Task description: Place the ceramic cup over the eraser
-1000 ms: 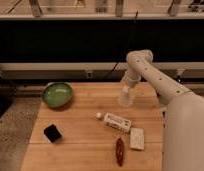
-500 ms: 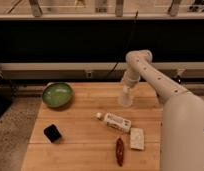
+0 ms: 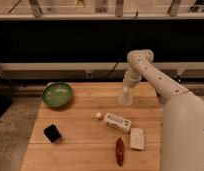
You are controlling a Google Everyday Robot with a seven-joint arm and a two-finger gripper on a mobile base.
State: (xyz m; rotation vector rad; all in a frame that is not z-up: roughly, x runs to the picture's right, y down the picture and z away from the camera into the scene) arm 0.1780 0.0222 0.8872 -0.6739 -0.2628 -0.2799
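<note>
The ceramic cup (image 3: 125, 98) is small, white and tapered, and stands on the wooden table (image 3: 85, 150) near its far edge, right of centre. My gripper (image 3: 126, 90) comes down from the white arm (image 3: 145, 67) and sits right on top of the cup. The eraser (image 3: 52, 133) is a small black block near the table's front left, far from the cup and the gripper.
A green bowl (image 3: 57, 94) stands at the back left. A white labelled bottle (image 3: 115, 121) lies in the middle. A white rectangular block (image 3: 137, 138) and a dark red pepper-shaped thing (image 3: 119, 151) lie at the front right. My white arm body (image 3: 185, 130) covers the table's right side.
The arm's body has hardly shifted in the view. The gripper stays at the cup, and the cup has not moved.
</note>
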